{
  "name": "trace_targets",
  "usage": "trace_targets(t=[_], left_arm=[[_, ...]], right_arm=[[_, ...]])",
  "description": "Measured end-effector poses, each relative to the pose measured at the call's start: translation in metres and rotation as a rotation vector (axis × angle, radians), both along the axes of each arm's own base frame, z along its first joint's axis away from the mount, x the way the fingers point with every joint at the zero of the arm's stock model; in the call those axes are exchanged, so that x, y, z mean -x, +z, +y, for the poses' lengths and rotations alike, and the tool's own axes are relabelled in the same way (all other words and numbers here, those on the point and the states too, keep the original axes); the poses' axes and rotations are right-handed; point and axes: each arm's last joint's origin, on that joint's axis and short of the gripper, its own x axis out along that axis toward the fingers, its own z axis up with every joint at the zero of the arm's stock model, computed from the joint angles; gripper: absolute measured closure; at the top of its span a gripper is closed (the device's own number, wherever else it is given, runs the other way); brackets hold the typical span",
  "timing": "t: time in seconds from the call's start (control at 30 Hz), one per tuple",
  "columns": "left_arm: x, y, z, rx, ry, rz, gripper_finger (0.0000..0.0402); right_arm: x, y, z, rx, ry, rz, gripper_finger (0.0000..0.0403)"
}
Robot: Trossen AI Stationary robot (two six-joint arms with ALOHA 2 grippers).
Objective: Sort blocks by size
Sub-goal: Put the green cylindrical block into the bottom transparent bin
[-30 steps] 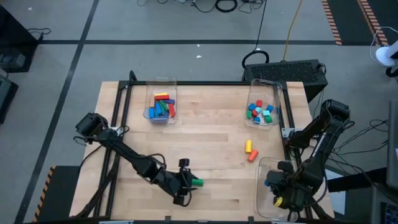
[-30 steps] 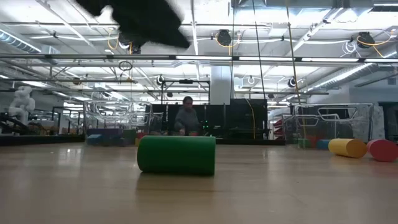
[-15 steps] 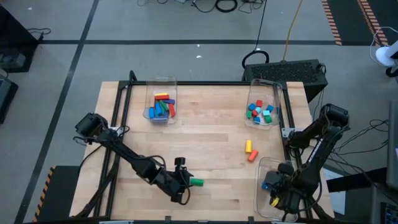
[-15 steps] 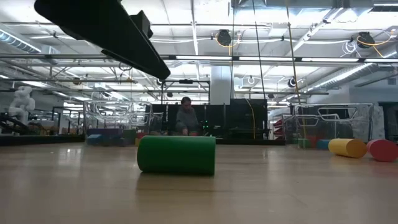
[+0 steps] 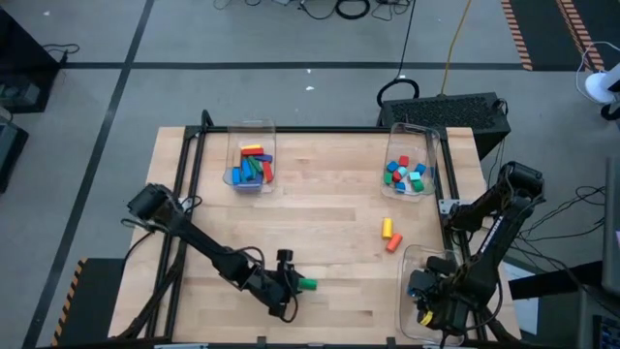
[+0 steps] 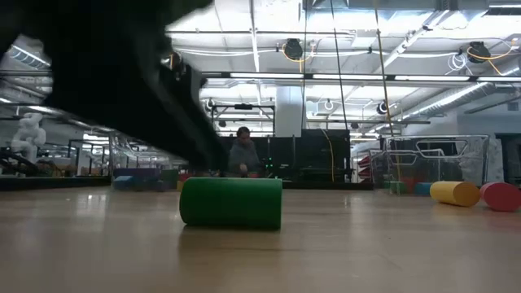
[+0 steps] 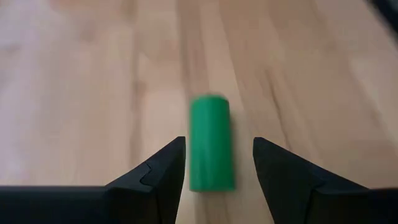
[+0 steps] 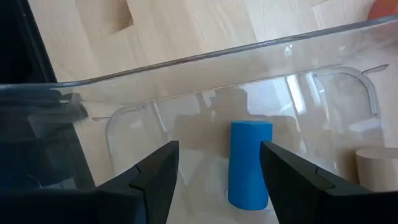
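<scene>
A green cylinder block [image 7: 211, 143] lies on its side on the wooden table [image 5: 329, 204], near the front edge [image 5: 307, 284]. My left gripper [image 7: 219, 142] is open and slants down over it, one finger on either side of the cylinder's near end, with a gap on both sides. My right gripper [image 8: 219, 148] is open inside the near right clear bin [image 5: 405, 281], above a blue cylinder block [image 8: 250, 163] that lies on the bin's floor. A plain wood block [image 8: 376, 168] sits beside it.
A yellow cylinder [image 5: 387, 228] and an orange-red one [image 5: 393, 242] lie on the table's right half. A far left bin [image 5: 251, 160] holds longer blocks; a far right bin [image 5: 409, 167] holds small ones. A person [image 6: 242, 155] stands far behind the table.
My left gripper has come down toward the green cylinder; in the low view its dark arm has sunk from the top of the picture to just beside the cylinder. The cylinder has not moved.
</scene>
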Motion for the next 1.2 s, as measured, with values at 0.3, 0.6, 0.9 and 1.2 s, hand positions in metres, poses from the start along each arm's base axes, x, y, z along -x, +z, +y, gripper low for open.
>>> trace_targets(t=[0.3,0.6,0.9,1.2], left_arm=[[-0.015,-0.044,0.000,-0.008,0.017,0.025,0.0212],[-0.020,-0.045,0.002,0.044,0.040,-0.004,0.0234],[-0.021,-0.044,0.001,0.063,0.040,-0.017,0.0266],[-0.029,-0.037,0.001,0.083,0.089,-0.123,0.0266]], right_arm=[[-0.001,0.000,0.001,-0.017,0.000,-0.007,0.0193],[-0.002,0.001,0.003,-0.030,-0.002,-0.019,0.0193],[-0.002,0.001,0.003,-0.025,0.016,-0.018,0.0193],[-0.007,0.007,0.003,0.099,0.134,-0.184,0.0193]])
